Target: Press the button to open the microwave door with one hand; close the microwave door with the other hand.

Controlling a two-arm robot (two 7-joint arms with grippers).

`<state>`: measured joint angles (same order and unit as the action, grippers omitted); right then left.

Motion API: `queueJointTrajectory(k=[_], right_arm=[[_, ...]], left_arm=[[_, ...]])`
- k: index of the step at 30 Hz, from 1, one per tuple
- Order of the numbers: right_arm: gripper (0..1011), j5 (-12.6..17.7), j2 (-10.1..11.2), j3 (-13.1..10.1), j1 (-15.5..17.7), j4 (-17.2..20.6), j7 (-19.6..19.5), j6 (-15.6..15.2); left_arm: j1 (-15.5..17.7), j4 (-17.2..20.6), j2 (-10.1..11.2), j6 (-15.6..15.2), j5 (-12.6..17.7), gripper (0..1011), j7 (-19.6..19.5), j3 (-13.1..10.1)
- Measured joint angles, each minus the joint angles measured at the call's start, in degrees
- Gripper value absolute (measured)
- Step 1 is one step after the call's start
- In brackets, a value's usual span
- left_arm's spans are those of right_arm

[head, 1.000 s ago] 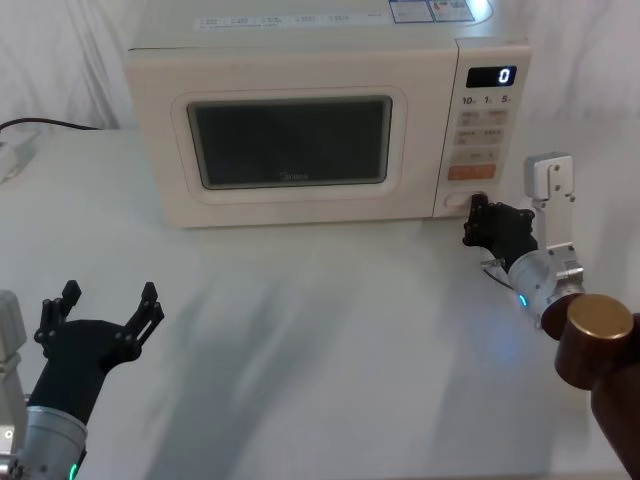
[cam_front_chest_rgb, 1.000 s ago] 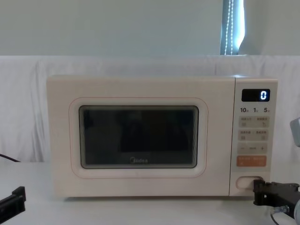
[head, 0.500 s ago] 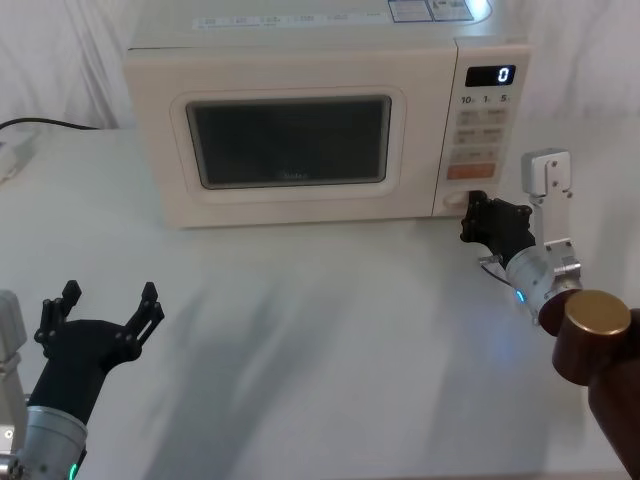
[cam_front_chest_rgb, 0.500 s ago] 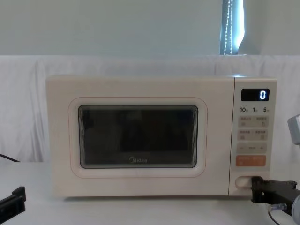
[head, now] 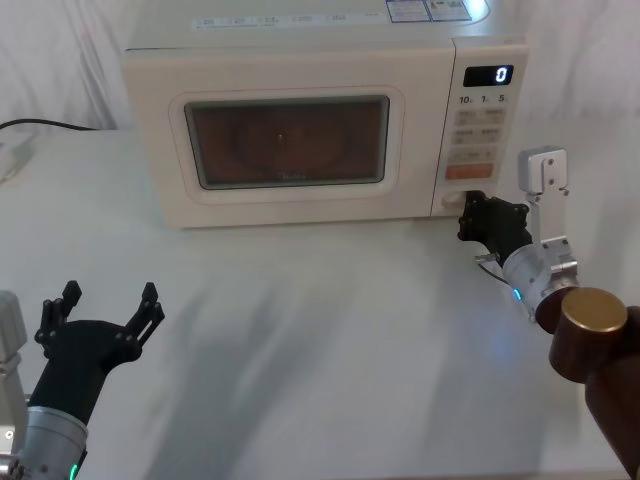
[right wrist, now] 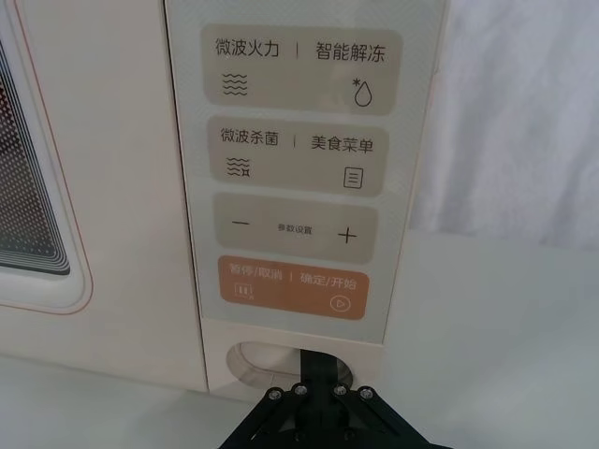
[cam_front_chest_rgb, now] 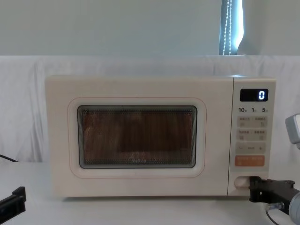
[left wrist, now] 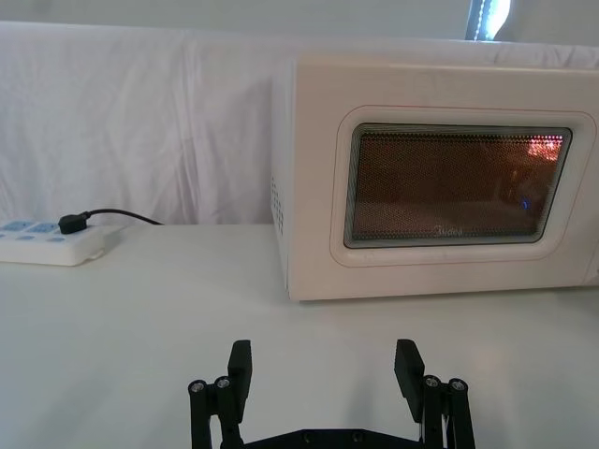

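Cream microwave point(head: 300, 120) at 12 o'clock, window lit | right gripper point(head: 478, 213) tips pinched narrow, pressed on the button point(right wrist: 271, 359) at 2 | microwave door point(cam_front_chest_rgb: 137, 136) looks barely unlatched | left gripper point(head: 105, 305) spread wide, idle at 7 | closing not started

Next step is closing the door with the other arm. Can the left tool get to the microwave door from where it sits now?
Probably yes. The left tool, open, hovers low over bare table in front of the microwave door, nothing between them. The right tool is off at the button.
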<state>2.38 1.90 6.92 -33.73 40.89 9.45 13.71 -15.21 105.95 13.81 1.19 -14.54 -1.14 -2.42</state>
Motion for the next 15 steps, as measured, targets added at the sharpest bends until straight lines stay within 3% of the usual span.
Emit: queueJointTrajectory(k=[15], right_arm=[[0, -0.1, -0.5, 0.0, -1.2, -2.2, -0.1, 0.9]], left_arm=[[0.0, 0.0, 0.0, 0.0, 0.0, 1001, 0.0, 0.0]])
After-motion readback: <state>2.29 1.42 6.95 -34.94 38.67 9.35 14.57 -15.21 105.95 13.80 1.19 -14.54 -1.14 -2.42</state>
